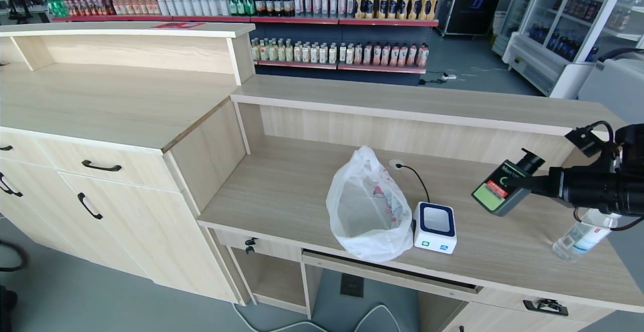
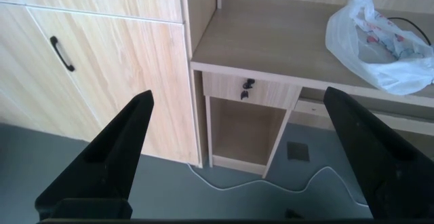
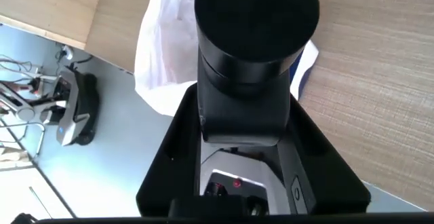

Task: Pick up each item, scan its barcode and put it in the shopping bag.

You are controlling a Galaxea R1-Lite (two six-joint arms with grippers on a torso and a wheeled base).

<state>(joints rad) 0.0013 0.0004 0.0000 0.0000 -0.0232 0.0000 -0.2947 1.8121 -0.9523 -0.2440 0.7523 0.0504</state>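
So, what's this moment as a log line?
right tool: shut on dark bottle | above counter, right of scanner | left tool: open

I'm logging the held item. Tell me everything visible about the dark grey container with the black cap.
The dark grey boxy container has a round black cap and a green-and-red label. Seemingly plastic, it hangs tilted, cap up, above the light wooden counter, clamped by the right gripper, to the right of the white scanner.
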